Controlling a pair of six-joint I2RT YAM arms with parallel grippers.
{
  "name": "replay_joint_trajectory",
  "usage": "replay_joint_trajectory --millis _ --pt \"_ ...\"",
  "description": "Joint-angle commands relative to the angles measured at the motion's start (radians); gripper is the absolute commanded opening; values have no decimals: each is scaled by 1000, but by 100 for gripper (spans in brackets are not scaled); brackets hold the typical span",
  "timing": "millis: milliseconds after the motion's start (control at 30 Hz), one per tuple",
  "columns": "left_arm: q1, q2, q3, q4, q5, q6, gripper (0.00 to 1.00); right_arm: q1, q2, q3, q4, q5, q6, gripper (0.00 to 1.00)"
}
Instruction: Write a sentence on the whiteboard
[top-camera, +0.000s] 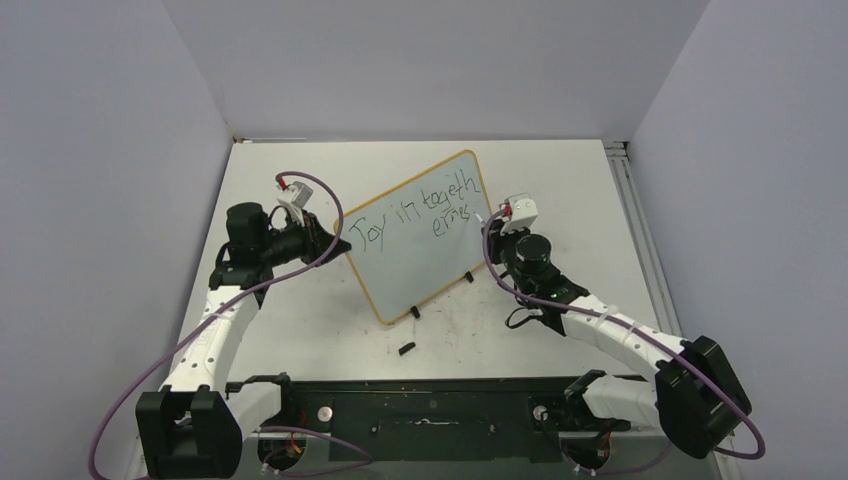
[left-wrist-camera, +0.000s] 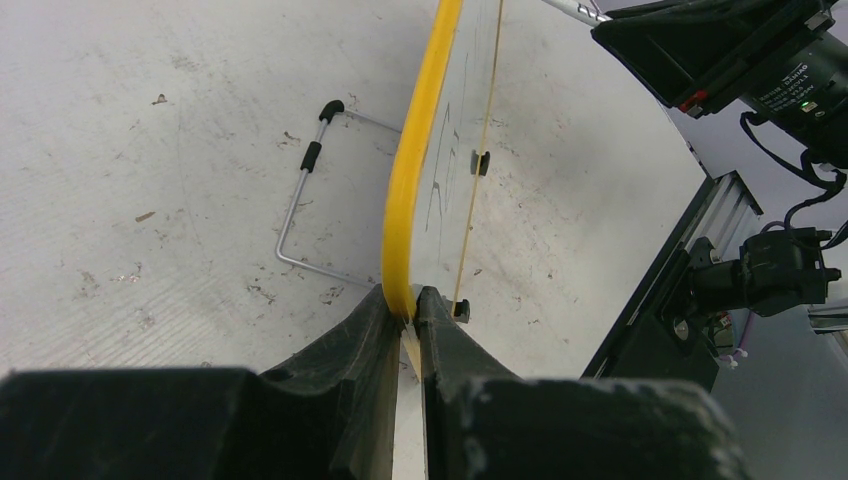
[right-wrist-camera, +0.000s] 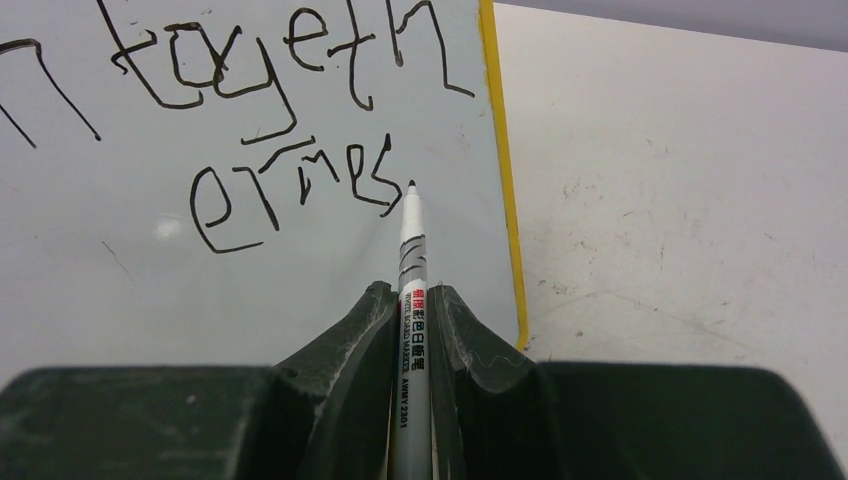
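Now | left fingers (left-wrist-camera: 352, 340) clamp whiteboard (top-camera: 400, 272) | right fingers (right-wrist-camera: 352, 335) hold marker (right-wrist-camera: 412, 262) by sentence (top-camera: 430, 208)

Whiteboard (top-camera: 400, 272): small, rectangular, glossy pale grey-white, rounded corners, thin yellow frame. It stands on its lower long edge on two black clip feet, mid-desk (top-camera: 300, 340), set diagonally, far end to the right. Its left edge, near the top, is clamped in the left gripper (left-wrist-camera: 408, 300). Sentence (top-camera: 425, 208): thin black scrawl, two lines. The upper reads "Joy in togeth". The lower reads roughly "ernes", under the right end.
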Motion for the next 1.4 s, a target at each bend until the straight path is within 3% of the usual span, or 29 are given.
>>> replay_joint_trajectory --millis 0,900,1367 --pt "-3 8 7 -6 -4 24 0 -9 37 54 77 -1 -13 5" --pt "-3 21 10 -8 -4 26 0 -22 130 99 132 -26 -52 5" --pt "-3 16 10 -8 -1 24 0 8 86 48 73 -35 -39 5"
